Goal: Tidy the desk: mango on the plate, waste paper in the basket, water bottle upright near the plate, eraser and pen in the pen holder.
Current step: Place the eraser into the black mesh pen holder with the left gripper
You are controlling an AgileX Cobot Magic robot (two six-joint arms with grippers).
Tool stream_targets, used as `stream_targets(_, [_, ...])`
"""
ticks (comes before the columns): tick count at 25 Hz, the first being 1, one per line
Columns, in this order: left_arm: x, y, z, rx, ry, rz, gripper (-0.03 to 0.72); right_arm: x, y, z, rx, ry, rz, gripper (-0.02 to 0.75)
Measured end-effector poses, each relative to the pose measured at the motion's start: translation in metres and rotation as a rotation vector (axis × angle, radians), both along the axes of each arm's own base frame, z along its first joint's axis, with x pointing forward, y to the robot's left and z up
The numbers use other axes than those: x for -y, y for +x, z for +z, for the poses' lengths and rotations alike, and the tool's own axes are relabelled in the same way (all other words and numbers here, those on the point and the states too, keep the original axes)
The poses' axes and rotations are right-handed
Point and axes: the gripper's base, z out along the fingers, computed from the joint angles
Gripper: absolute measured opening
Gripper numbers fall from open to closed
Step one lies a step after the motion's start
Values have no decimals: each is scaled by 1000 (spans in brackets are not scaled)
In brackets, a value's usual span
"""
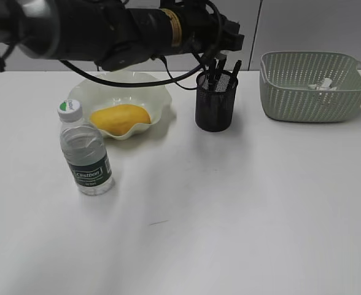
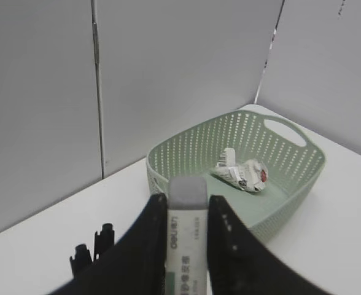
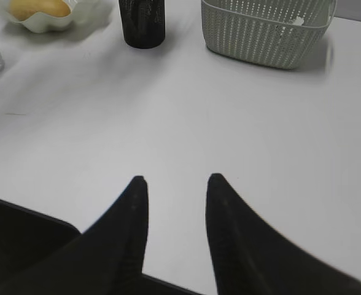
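Note:
The yellow mango (image 1: 120, 118) lies in the pale green ruffled plate (image 1: 145, 88) at the back left. The water bottle (image 1: 85, 152) stands upright in front of the plate. The black mesh pen holder (image 1: 216, 103) holds pens (image 1: 234, 67). The crumpled waste paper (image 2: 242, 173) lies in the sage-green basket (image 1: 291, 98). My left gripper (image 2: 186, 200) is shut on a white eraser (image 2: 187, 221) with a grey end, held over the pen holder; pen tops (image 2: 91, 246) show below it. My right gripper (image 3: 175, 181) is open and empty above the bare desk (image 3: 229, 123).
Grey wall panels stand behind the desk. The left arm (image 1: 107, 27) stretches across the back, over the plate. The right wrist view shows the plate (image 3: 39, 21), pen holder (image 3: 142, 24) and basket (image 3: 263, 37) far ahead.

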Motion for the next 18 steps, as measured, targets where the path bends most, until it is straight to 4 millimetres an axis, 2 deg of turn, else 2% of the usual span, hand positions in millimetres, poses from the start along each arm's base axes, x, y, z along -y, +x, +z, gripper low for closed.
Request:
stream_targets(5, [15,23,-34,28,53,-14,142,0,0,0,0,0,0,267])
stream_targets(9, [14,36,-58,15,89,-4,153,0,0,0,0,0,0,267])
stream_targets(15, [7,42,-59,14,95,17,385,0,0,0,0,-1,0,267])
stream_targets(18, [4,40,-46,-7,112,66,419,0,0,0,0,-1,0,267])
